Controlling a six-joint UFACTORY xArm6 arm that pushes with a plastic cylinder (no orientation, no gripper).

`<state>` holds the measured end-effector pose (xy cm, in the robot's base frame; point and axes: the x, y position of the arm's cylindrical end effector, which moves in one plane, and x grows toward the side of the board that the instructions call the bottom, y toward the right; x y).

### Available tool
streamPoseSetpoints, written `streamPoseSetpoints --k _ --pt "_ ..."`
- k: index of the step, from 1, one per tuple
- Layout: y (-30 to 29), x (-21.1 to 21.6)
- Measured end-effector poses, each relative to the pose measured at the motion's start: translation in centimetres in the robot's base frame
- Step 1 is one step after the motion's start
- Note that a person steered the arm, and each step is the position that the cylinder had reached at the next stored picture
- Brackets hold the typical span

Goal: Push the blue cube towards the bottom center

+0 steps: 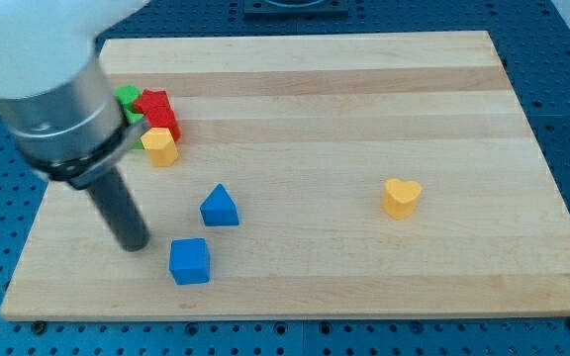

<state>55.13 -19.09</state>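
- Rod on the view's left, hanging from a big grey arm housing that covers the upper-left corner; my tip [133, 243] sits on the desk [364, 89], just left of and slightly above the blue cube [189, 261], close but a sliver of wood seems to show between them.
- No hand on this rig, only the bare rod, so spread or pressed together does not apply; nothing is pinched.
- Cluster by the arm, upper left: green block [127, 97] partly hidden behind the housing, shape unclear; red block [156, 109] touching it on the right; yellow block [160, 146] just below the red one, looks faceted. Bunched tight, well clear of the push line, likely irrelevant.
- Blue cube, the task's thing, lies in the lower left part of the desk, near the bottom edge, left of centre.
- Tip on the cube's left flank makes sense: bottom centre lies to the cube's right, so a rightward shove needs contact from this side.
- Blue triangular block [220, 206] just above-right of the cube, apart from it. Risk: a push angled upward could clip it; a flat or slightly downward line looks safer.
- Judgement: push about to start, most of the travel remains.
- Yellow heart block [401, 197] far right of centre, alone, well apart from the rest, not in the way.
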Motion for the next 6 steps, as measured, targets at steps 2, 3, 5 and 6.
streamPoseSetpoints --k 2,3,5,6 --pt "0.8 2.6" --pt "5.8 2.2" --pt "9.9 2.1" --pt "12.3 -0.6"
